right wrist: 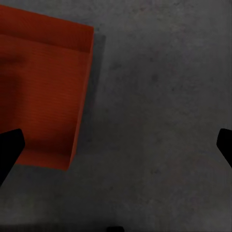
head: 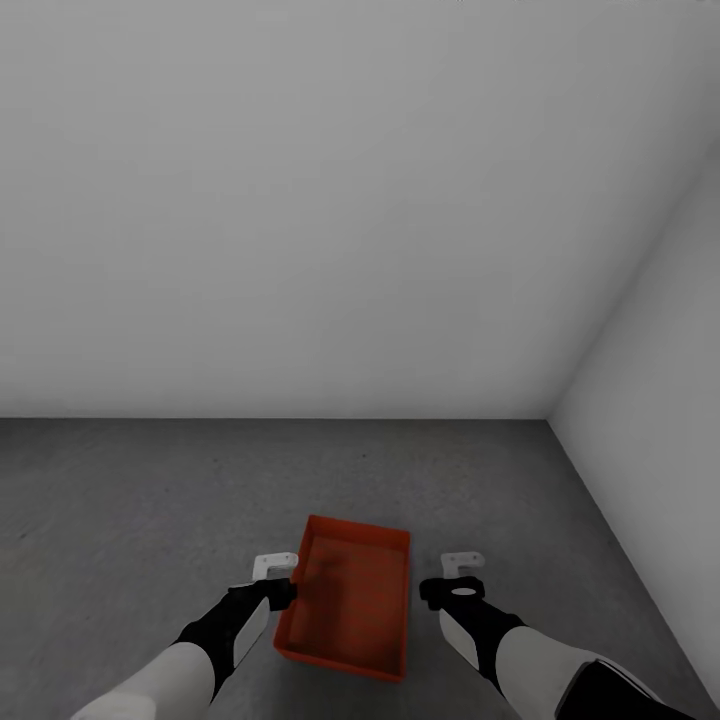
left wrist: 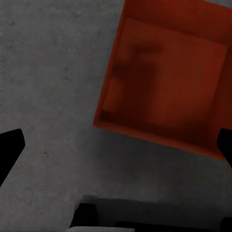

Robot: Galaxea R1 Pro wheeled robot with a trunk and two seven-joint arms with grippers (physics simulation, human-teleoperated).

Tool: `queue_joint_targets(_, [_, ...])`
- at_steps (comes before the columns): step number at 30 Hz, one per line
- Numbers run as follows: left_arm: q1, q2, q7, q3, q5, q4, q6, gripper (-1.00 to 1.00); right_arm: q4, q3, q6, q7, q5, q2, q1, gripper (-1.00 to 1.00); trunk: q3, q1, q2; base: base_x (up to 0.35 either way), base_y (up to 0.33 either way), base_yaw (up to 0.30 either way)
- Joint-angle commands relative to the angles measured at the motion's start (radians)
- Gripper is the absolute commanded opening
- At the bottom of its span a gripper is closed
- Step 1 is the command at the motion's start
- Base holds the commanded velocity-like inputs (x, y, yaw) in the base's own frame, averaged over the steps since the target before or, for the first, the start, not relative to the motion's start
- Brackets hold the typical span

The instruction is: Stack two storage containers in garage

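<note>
My left gripper (head: 283, 572) hangs wide apart at the near left edge of the one orange-red container (head: 350, 600), gripping nothing; my right gripper (head: 462, 572) is just as wide, just beside the container's right wall. The container sits flat on the dark grey speckled floor (head: 130, 500), near a corner of two plain white-grey walls (head: 300, 200).
</note>
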Motion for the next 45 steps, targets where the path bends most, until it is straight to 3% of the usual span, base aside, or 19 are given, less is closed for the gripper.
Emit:
queue_joint_targets(1, [0.0,0.0,0.005,-0.002,0.01,-0.002,0.005,1.0,-0.001,0.008,0.003,-0.005,-0.007,0.0,-0.001,1.0,0.002,-0.004,0.006,0.0,0.0,0.0])
queue_joint_targets(20, [0.0,0.0,0.005,-0.003,0.01,-0.002,0.005,1.0,-0.001,0.009,0.003,-0.005,-0.007,0.0,-0.001,1.0,0.062,-0.077,0.139,0.0,0.0,0.0])
queue_joint_targets(45, [0.0,0.002,0.001,-0.002,0.009,-0.004,0.005,1.0,-0.001,0.008,0.005,-0.01,-0.011,0.001,-0.001,1.0,0.089,-0.077,0.139,0.0,0.0,-0.054])
